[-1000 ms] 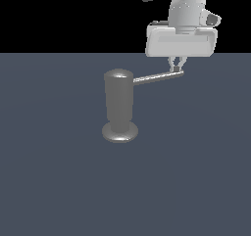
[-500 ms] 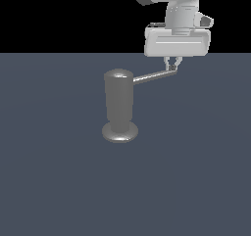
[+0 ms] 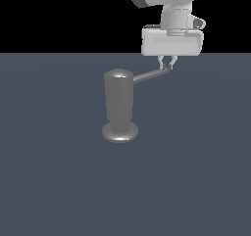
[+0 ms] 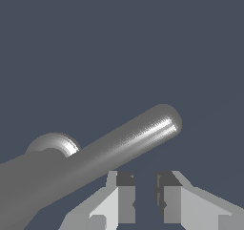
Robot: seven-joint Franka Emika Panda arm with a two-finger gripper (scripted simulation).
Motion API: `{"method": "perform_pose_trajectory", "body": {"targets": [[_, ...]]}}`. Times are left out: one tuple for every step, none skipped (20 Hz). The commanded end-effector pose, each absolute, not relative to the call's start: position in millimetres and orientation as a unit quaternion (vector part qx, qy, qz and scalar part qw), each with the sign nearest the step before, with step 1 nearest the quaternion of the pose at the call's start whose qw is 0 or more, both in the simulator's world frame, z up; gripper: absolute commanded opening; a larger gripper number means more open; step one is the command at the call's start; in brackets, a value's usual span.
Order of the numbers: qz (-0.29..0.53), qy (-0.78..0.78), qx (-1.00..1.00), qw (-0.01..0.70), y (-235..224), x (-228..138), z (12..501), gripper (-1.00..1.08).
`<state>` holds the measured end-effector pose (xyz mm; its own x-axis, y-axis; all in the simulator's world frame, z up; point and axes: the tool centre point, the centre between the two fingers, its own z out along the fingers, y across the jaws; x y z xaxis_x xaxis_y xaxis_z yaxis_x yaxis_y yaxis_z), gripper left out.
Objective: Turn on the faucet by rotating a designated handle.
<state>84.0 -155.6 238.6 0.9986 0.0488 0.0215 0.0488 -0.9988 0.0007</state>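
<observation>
- The faucet (image 3: 119, 106) stands upright on its flared base, well off to the exterior view's left of the gripper (image 3: 166, 64) and lower than it. It has not shifted over the last second.
- The handle (image 3: 151, 75) runs from the faucet's domed top up and toward the exterior view's right, ending right under the fingertips. Compared with a second ago its tip has swung toward the exterior view's left and sits nearer the horizon line, so the rod looks foreshortened. I judge that the handle is being rotated about the cylinder and the turn is under way, though how much more rotation is needed cannot be told from here.
- The gripper has travelled the same way as the rod tip, staying at it throughout.
- Its two fingers point straight down from the pale palm block, with the wrist vertical above and the arm's bulk rising out of the exterior view's top.
- The fingers are set close together with only a narrow gap. In the wrist view the handle (image 4: 119, 143) passes beyond the fingertips (image 4: 123, 195), not between them, so the gripper (image 4: 143, 195) seems to push with the fingers' side instead of clamping the rod.
- Actual contact with the tip looks likely, but I cannot confirm it.
</observation>
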Motion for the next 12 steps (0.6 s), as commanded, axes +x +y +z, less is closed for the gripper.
{"method": "perform_pose_trajectory", "body": {"targets": [[0.004, 0.022, 1.0, 0.0, -156.4, 89.9, 225.6, -1.0], [0.004, 0.022, 1.0, 0.0, -156.2, 92.4, 225.4, -1.0], [0.003, 0.021, 1.0, 0.0, -156.1, 94.9, 225.0, -1.0], [0.003, 0.021, 1.0, 0.0, -156.0, 97.3, 224.7, -1.0], [0.003, 0.021, 1.0, 0.0, -155.8, 99.8, 224.5, -1.0], [0.003, 0.02, 1.0, 0.0, -155.7, 102.2, 224.1, -1.0], [0.002, 0.02, 1.0, 0.0, -155.5, 104.6, 223.9, -1.0], [0.002, 0.02, 1.0, 0.0, -155.5, 106.9, 223.6, -1.0], [0.002, 0.019, 1.0, 0.0, -155.3, 109.3, 223.3, -1.0], [0.002, 0.019, 1.0, 0.0, -155.3, 111.6, 223.0, -1.0], [0.001, 0.019, 1.0, 0.0, -155.1, 113.9, 222.8, -1.0], [0.001, 0.018, 1.0, 0.0, -154.9, 116.2, 222.6, -1.0]]}}
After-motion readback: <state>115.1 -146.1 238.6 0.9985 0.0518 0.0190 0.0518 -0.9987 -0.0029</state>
